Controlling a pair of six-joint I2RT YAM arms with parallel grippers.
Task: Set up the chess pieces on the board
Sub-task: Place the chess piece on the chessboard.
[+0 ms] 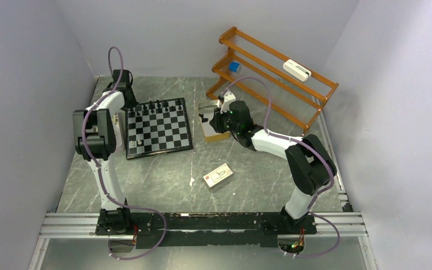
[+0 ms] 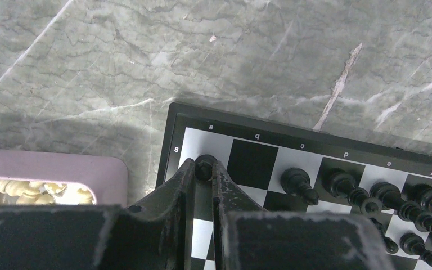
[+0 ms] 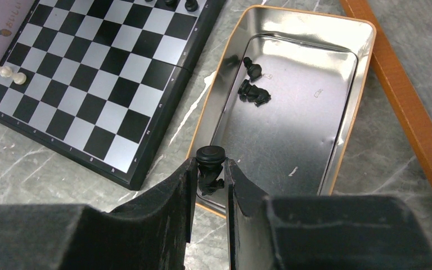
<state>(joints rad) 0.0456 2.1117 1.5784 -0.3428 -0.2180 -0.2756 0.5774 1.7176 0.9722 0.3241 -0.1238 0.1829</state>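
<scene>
The board [image 1: 158, 128] lies left of centre, with black chess pieces [image 1: 157, 106] lined along its far rows and pale pieces [image 1: 138, 145] near its front left corner. In the left wrist view my left gripper [image 2: 203, 166] is shut on a black piece [image 2: 205, 167] at the white corner square a8 [image 2: 194, 145]. More black pieces [image 2: 298, 183] stand to its right. My right gripper [image 3: 210, 163] is shut on a black piece [image 3: 210, 155], base up, over the near rim of an open tin [image 3: 365, 67]. Two black pieces [image 3: 253, 90] lie inside the tin.
A mauve tray [image 2: 50, 166] with pale pieces sits beside the board's left edge. A wooden rack [image 1: 275, 76] stands at the back right, close behind the tin [image 1: 209, 134]. A small card box [image 1: 217, 175] lies on the marble table in front.
</scene>
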